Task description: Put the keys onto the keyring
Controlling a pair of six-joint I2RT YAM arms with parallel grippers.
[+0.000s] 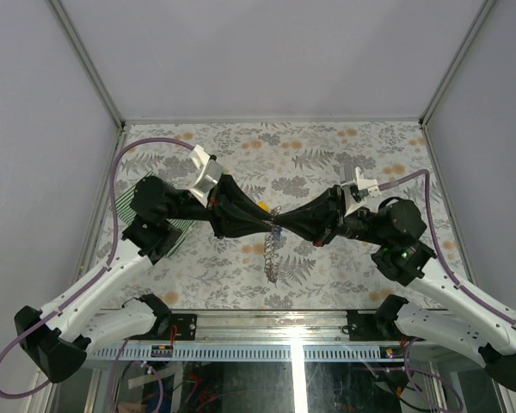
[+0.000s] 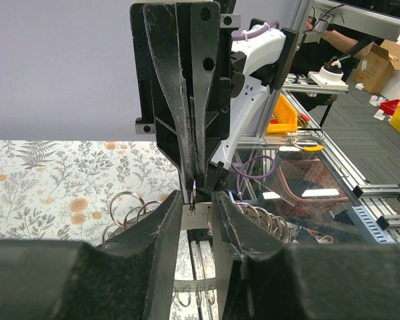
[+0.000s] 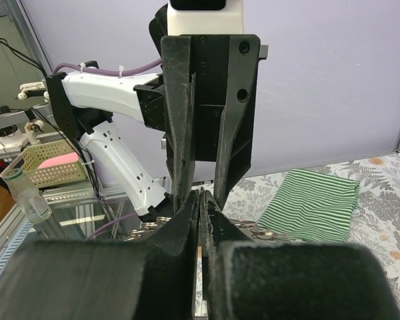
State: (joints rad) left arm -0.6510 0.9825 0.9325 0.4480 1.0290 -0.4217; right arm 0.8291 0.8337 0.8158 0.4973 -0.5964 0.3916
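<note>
1. The left hand (image 2: 197,200) is standing partly open around a small metal piece. I cannot tell whether it is gripping it.
2. Facing it, the right hand (image 2: 193,181) is pinching shut on the keyring (image 1: 271,256), whose chain is trailing below both hands.
3. The keys (image 1: 277,228) are showing where the fingertips meet.
4. Risk: a loose left hold could be letting a key slip to the counter (image 1: 327,155), or a skewed push could be twisting the ring free.
</note>
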